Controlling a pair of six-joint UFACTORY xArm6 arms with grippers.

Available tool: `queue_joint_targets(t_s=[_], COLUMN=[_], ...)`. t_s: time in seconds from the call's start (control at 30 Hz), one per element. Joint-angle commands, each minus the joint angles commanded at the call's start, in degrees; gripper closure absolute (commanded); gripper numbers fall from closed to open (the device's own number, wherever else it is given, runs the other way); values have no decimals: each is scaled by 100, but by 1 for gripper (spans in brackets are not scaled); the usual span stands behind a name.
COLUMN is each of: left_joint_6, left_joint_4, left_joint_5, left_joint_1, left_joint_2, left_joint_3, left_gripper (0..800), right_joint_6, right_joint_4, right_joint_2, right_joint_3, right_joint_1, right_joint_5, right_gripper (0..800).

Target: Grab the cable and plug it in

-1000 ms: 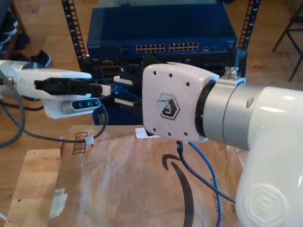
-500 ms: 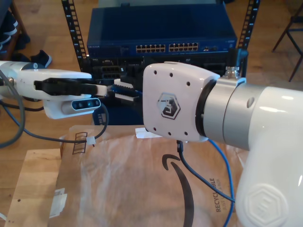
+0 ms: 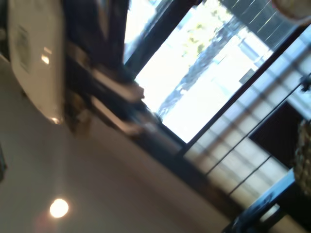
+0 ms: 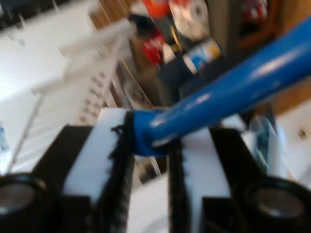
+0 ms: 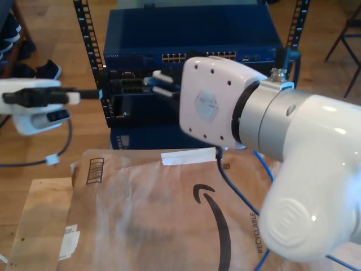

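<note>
Second wrist view: blurred pincer [image 4: 149, 184] clamping cable [image 4: 228, 92].

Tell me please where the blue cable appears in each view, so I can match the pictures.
Exterior view: the blue cable hangs at this view's right, beneath the big white arm.
Second wrist view: the cable crosses the picture, clamped in my second hand.
First wrist view: it faces a bright window.
Shared landmark: my second hand, before the blue switch.
</note>
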Motion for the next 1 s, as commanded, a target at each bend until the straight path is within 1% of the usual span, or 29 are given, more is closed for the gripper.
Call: queue_joint_targets(t_s=[0.07, 0.13, 0.2, 0.27, 0.3, 0.4, 0.43, 0.47, 0.5, 0.57, 0.67, 0.73, 0.83, 0.9, 1.0], left_joint_6=[255, 369, 554, 1011, 1363, 2347, 2576, 2796, 3042, 3631, 4730, 5398, 6022, 6541, 7393], left_joint_4=[721, 1310, 1925, 2374, 2523, 3077, 3288, 3446, 3578, 3736, 4404, 4765, 5327, 5556, 5943], left_joint_5=[-132, -141, -149, -149, -132, -123, -132, -132, -132, -132, -132, -158, -255, -554, -1257], left_joint_1=[202, 264, 422, 624, 738, 1275, 1503, 1749, 2004, 2549, 3464, 4009, 4615, 4932, 5363], left_joint_2=[-229, -492, -695, -800, -844, -853, -853, -870, -941, -1143, -1371, -1442, -1451, -1459, -1670], left_joint_3=[-70, -141, -229, -237, -237, -193, -132, -9, 132, 440, 932, 1160, 1319, 1635, 2382], left_gripper=[0, 0, 0, 0, 0, 0, 0, 0, 0, 0, 0, 0, 0, 0, 0], right_joint_6=[-18, -35, -193, -633, -897, -1881, -2092, -2136, -2136, -2136, -2136, -2127, -2119, -2119, -2119], right_joint_4=[0, 0, 44, 88, 229, 985, 1081, 1090, 1099, 1116, 1521, 1591, 1591, 1600, 1600], right_joint_2=[18, 132, 273, 580, 791, 1714, 2031, 2321, 2532, 2796, 3086, 3156, 3305, 3341, 3358], right_joint_3=[185, 369, 598, 738, 800, 782, 730, 695, 686, 695, 668, 668, 659, 659, 589], right_joint_1=[0, -9, -9, -9, 9, 70, 79, 79, 79, 114, 114, 123, 123, 123, 123], right_joint_5=[-492, -1090, -1837, -2769, -3358, -5055, -5521, -5890, -6154, -6409, -6418, -6418, -6418, -6409, -6382], right_gripper=[799, 799, 799, 799, 798, 792, 792, 793, 794, 798, 798, 798, 798, 798, 798])
